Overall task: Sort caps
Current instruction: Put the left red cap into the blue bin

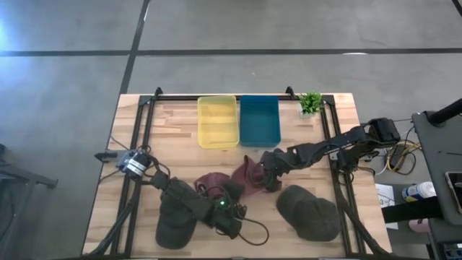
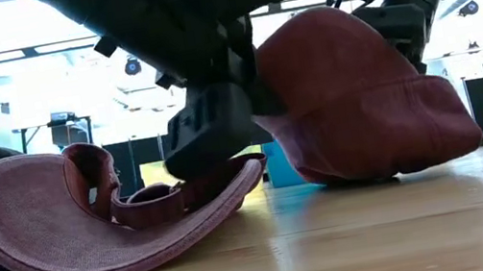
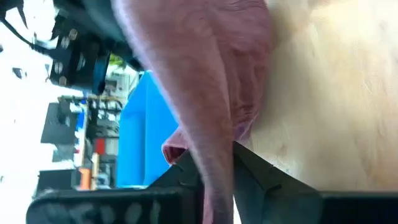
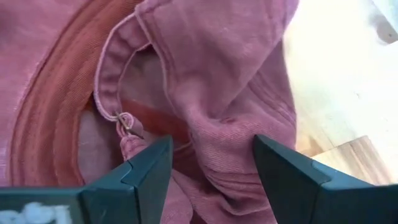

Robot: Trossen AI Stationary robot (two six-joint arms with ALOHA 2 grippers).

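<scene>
Nothing sorted: yellow bin (image 1: 216, 121) and teal bin (image 1: 259, 120) empty. Left gripper (image 3: 216, 163) pinches a maroon cap (image 3: 205, 74); right gripper (image 4: 211, 163) spread over another.

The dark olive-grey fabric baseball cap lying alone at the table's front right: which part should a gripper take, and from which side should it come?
Probably the soft crown of the dark olive-grey fabric baseball cap, pinched from straight above: it lies dome-up with nothing on it, and I cannot tell where its brim points. The right gripper is nearest.
</scene>
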